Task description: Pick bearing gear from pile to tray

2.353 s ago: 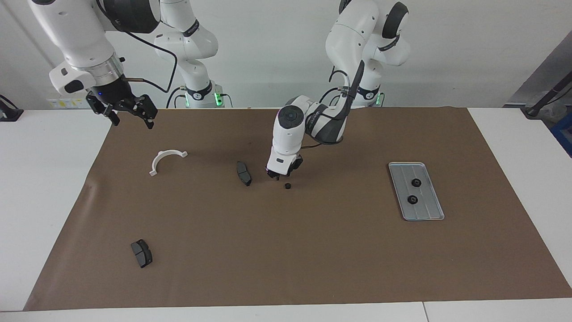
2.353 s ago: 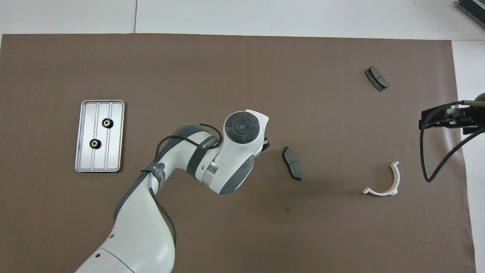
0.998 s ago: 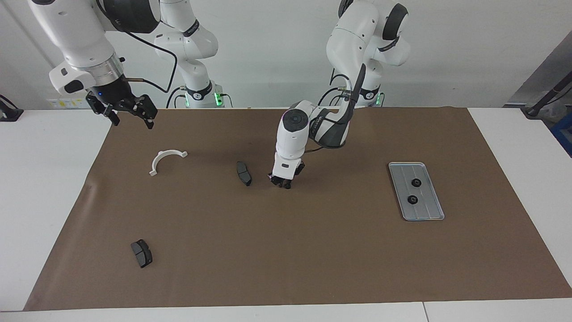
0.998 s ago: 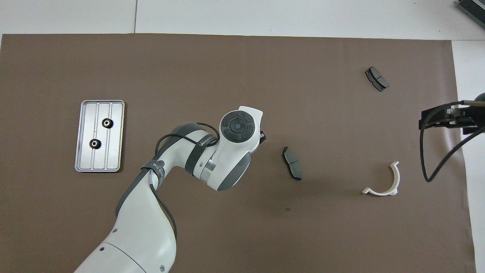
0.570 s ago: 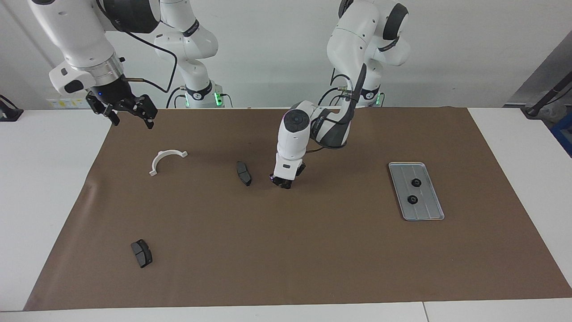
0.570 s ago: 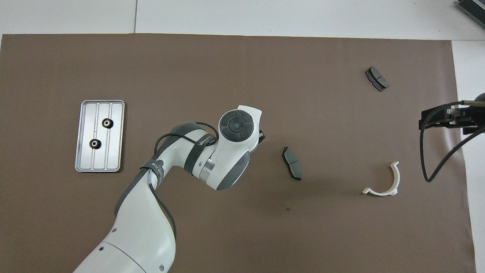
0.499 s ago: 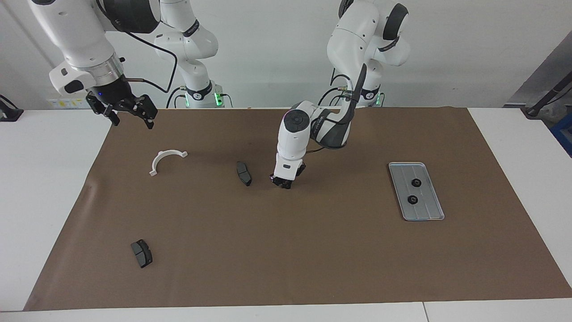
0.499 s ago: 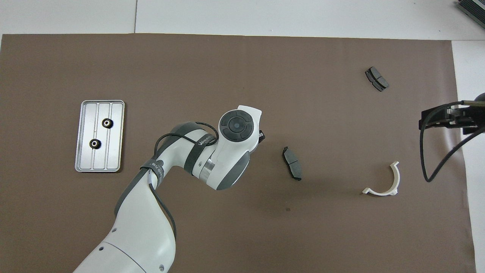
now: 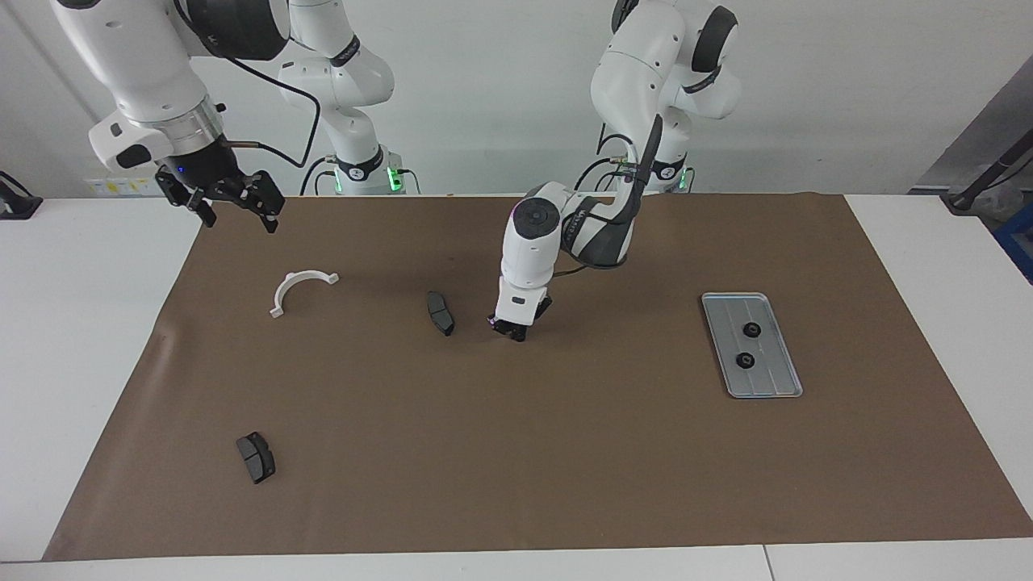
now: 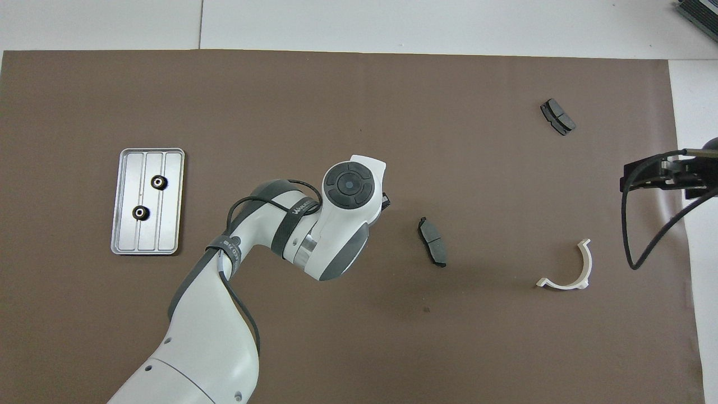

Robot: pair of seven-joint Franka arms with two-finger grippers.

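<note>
My left gripper (image 9: 512, 332) stands low on the brown mat at mid-table, shut on the bearing gear, a tiny black round part all but hidden between the black fingertips. In the overhead view the arm's own wrist (image 10: 349, 186) covers that spot. The tray (image 9: 787, 379) (image 10: 171, 196), silver-grey and ridged, lies toward the left arm's end of the table with two black gears (image 9: 751, 329) (image 9: 746, 360) in it. My right gripper (image 9: 232, 203) hangs open and holds nothing, waiting over the mat's edge at the right arm's end.
One dark brake pad (image 9: 441, 313) (image 10: 433, 242) lies close beside the left gripper. A second pad (image 9: 256, 457) (image 10: 557, 116) lies farther from the robots. The white curved bracket (image 9: 299, 286) (image 10: 578, 275) rests below the right gripper's side.
The left gripper came down over the loose gear on the mat and closed on it, so the gear no longer shows apart. The right arm has not moved.
</note>
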